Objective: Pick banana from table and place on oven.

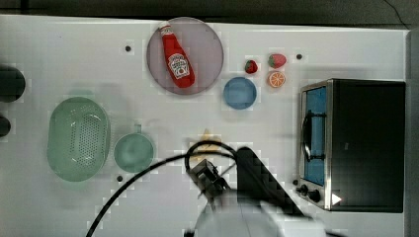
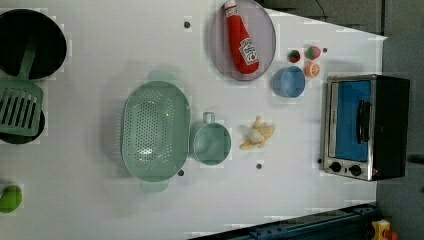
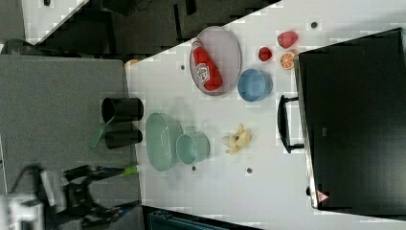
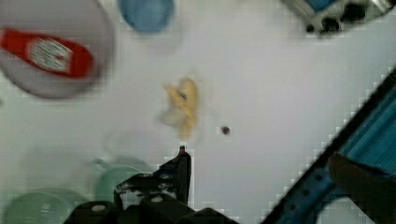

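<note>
The banana (image 2: pixel 257 135) is a small pale yellow, half-peeled toy lying on the white table (image 2: pixel 280 200), between the green cup and the oven (image 2: pixel 367 125). It also shows in the right view as the banana (image 3: pixel 238 138) and in the wrist view as the banana (image 4: pixel 183 106). The oven has a black top (image 1: pixel 370 143), a silver frame and a blue glass door. My gripper (image 1: pixel 207 174) hovers above the table just short of the banana, whose tip (image 1: pixel 206 136) peeks out past the arm. It is open and holds nothing. One finger (image 4: pixel 183 161) points at the banana.
A green colander (image 2: pixel 155 130) and green cup (image 2: pixel 212 142) lie at the left view's left of the banana. A blue bowl (image 2: pixel 288 81), a plate with a ketchup bottle (image 2: pixel 242 37), two strawberries and an orange slice (image 2: pixel 312 69) sit beyond. Black pots (image 2: pixel 30 45) stand far off.
</note>
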`<state>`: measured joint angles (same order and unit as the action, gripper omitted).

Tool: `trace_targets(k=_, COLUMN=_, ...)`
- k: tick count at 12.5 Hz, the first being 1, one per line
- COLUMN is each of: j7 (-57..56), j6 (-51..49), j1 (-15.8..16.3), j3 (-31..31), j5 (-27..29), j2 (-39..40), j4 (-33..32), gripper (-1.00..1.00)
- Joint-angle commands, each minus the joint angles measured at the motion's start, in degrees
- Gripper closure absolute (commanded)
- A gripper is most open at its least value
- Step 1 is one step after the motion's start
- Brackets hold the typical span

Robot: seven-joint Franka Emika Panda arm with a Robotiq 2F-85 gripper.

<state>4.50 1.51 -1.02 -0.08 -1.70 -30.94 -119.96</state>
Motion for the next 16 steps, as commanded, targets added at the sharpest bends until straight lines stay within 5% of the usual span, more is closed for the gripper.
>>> trace_targets(k=1, j7=-1.4, j6=0.6, j1=-0.6, j3=0.7, j5=1.0, j2=5.3, j4=-0.1, gripper=-1.00)
trace_targets(k=9, j7=-1.4, j6=21.2, j1=-0.6, j3=1.4, j5=1.0, j2=24.1, j4=-5.2, gripper=-1.00)
trace_targets(k=16, j7=1.0, j6=47.1, j1=-0.5, j3=1.4, j5=1.0, j2=36.1, j4=-16.5, gripper=-1.00)
